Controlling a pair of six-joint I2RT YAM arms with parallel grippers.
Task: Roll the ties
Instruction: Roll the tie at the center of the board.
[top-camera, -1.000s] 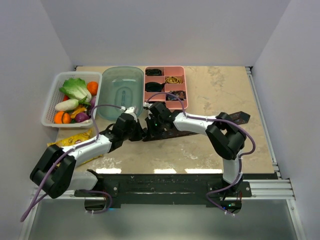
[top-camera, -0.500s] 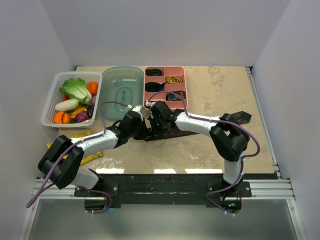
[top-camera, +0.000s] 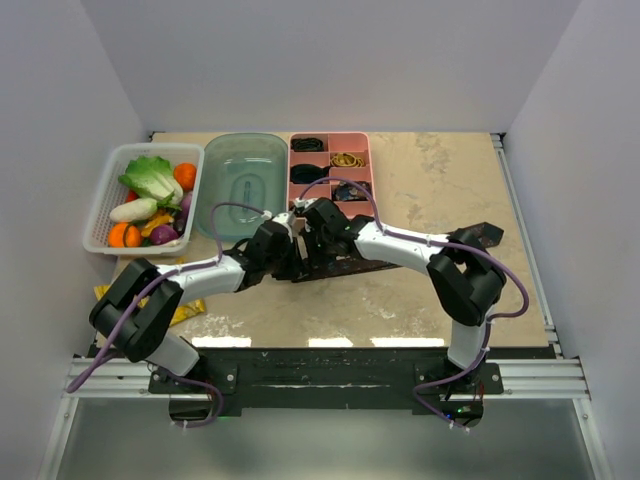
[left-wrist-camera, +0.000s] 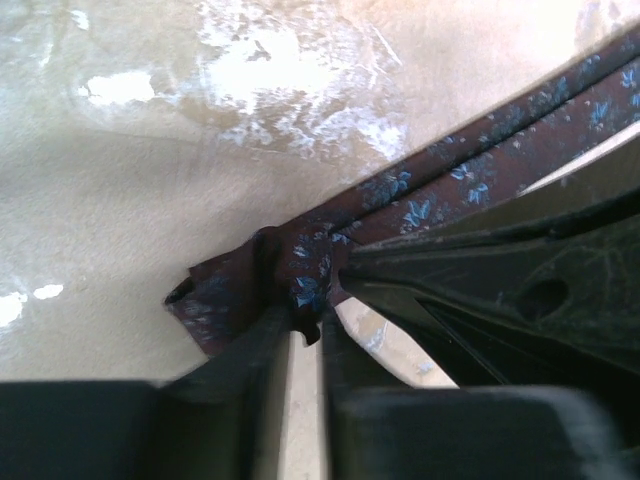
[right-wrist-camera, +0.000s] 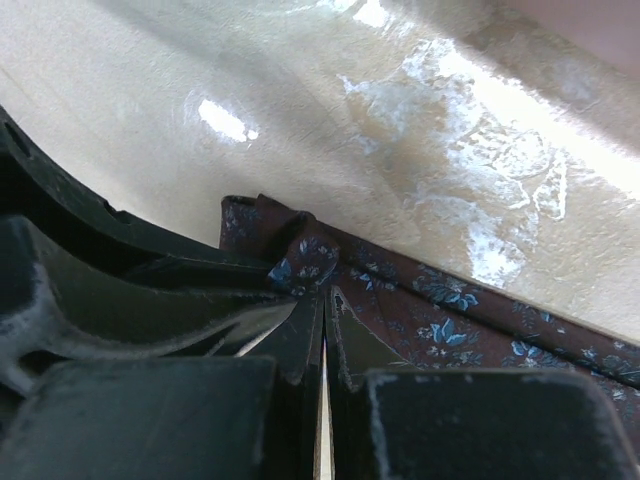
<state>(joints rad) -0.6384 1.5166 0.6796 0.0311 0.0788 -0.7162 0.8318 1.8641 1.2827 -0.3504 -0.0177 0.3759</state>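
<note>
At the near edge: you have both arm bases bolted side by side; a yellow packet (top-camera: 189, 309) lies flat on the table (top-camera: 420, 300) by the left arm's elbow.
Table centre: the two grippers meet tip to tip over one spot.
Left gripper (left-wrist-camera: 305, 335): reaching in from the left, its jaws nearly together, nipping the bunched narrow end of the tie – a thin pale gap shows between the fingers behind the cloth.
Right gripper (right-wrist-camera: 322, 335): coming from the other side, jaws pressed almost flush, pinching the same crumpled fold.
Brown-maroon tie (top-camera: 350, 267): flat on the table, blue flower specks on it, running from the pinched end off to your right – its wider pointed end lies well apart, near the right edge.
Farther back, left: a white basket (top-camera: 100, 205) of vegetables.
Farther back, middle: a clear teal tub (top-camera: 243, 185), just beside the basket.
Farthest, right of the tub: a pink divided tray (top-camera: 365, 170), with black rolled ties (top-camera: 308, 144) in its left compartments.
</note>
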